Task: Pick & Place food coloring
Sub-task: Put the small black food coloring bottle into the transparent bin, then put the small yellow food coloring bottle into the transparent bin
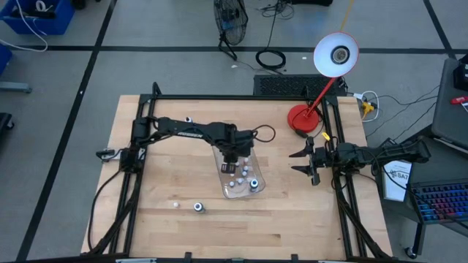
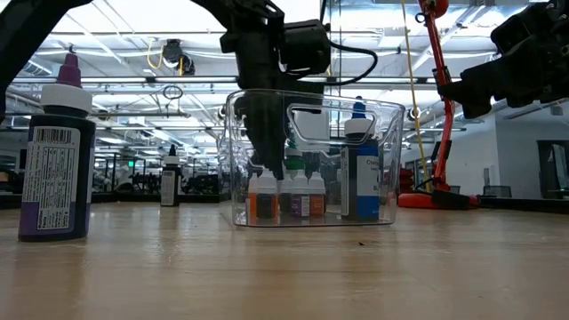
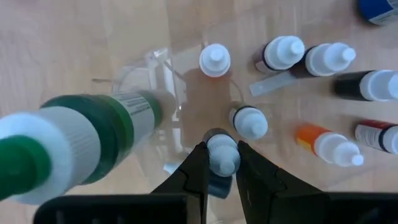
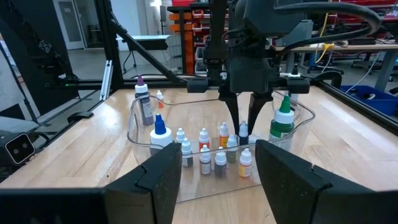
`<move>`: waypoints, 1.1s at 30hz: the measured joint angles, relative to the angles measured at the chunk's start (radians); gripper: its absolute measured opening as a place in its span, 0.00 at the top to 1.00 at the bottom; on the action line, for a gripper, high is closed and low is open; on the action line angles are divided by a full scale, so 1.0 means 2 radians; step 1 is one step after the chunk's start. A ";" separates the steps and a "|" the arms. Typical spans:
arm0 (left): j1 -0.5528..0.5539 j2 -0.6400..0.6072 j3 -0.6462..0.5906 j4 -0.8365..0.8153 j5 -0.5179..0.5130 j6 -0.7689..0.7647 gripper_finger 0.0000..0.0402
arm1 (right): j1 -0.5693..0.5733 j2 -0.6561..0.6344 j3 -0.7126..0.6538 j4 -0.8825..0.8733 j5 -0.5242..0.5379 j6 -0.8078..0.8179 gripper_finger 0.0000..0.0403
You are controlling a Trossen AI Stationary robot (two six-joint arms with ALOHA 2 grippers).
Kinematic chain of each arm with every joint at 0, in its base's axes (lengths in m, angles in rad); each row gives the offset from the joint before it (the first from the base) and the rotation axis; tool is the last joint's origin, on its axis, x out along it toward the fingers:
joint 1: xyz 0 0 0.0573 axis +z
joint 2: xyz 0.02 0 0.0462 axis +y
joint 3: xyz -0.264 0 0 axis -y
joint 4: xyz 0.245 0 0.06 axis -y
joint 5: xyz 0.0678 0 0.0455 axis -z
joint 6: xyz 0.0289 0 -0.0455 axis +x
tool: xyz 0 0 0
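The food coloring is several tiny white-capped bottles standing in a clear tray, with a bigger green bottle and a blue-capped one beside them. My left gripper reaches down into the tray and is shut on one small dark bottle. A purple bottle and a tiny one stand on the table near the near edge, and another stands toward the far edge. My right gripper waits open at the table's right, off the tray. My left gripper pinches the small dark bottle between its two fingers at the white cap, which shows between the fingertips. The fingers come from above, pointing down into the tray. The bottle is upright; whether its base rests on the tray floor I cannot tell.
A red desk lamp stands at the table's far right corner, and black frame rails run along the left and right sides. Bare wood lies between the tray and the near edge. The tray's walls enclose the bottles closely.
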 joint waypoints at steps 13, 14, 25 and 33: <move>0.000 0.000 -0.030 0.031 0.002 -0.012 0.64 | 0.000 0.000 0.000 0.000 0.000 0.000 0.52; -0.001 0.000 -0.030 0.031 0.001 -0.012 0.61 | 0.000 0.000 0.000 0.000 0.000 0.000 0.52; -0.008 -0.007 0.005 -0.006 0.001 -0.033 0.52 | 0.000 0.000 0.000 0.000 0.000 0.000 0.52; -0.046 -0.066 0.031 -0.117 0.063 -0.017 0.56 | 0.000 0.000 0.000 -0.001 0.000 0.000 0.52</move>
